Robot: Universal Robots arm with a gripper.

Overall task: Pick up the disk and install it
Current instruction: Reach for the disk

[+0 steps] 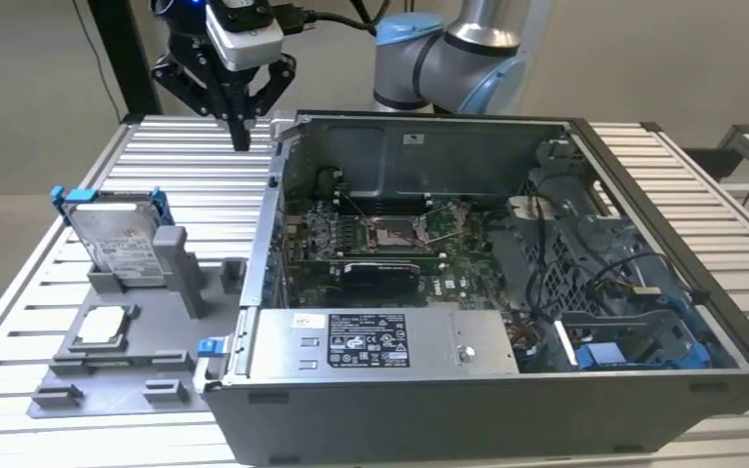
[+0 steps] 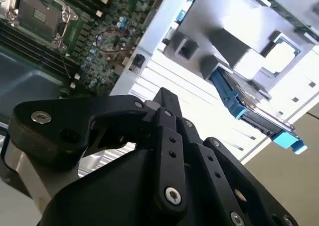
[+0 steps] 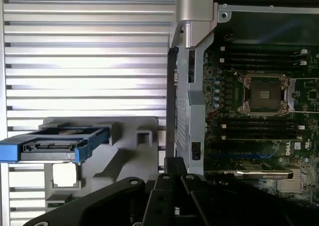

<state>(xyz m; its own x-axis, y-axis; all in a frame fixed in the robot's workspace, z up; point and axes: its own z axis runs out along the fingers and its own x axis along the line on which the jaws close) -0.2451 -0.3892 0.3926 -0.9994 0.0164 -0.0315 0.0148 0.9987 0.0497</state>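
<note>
Gripper [image 1: 239, 136] hangs above the far part of the bench [image 1: 179, 166], just beside the far corner of the open computer case [image 1: 479, 419] on the exterior view's left. Its black fingers are drawn into a narrow point with nothing between them, as both wrist views also show [image 2: 167, 99] [image 3: 174, 163]. The disk [image 1: 114, 239] stands upright on its edge in a grey holder [image 1: 186, 278] near the bench edge on the exterior view's left, well apart from the gripper. Its blue frame shows edge-on in both wrist views [image 2: 251, 109] [image 3: 52, 145]. A small white-topped chip [image 1: 101, 327] lies flat on the holder's base, nearer the bench's front edge. Inside the case lie the green circuit board [image 1: 388, 239] and a labelled grey box [image 1: 374, 341].
</note>
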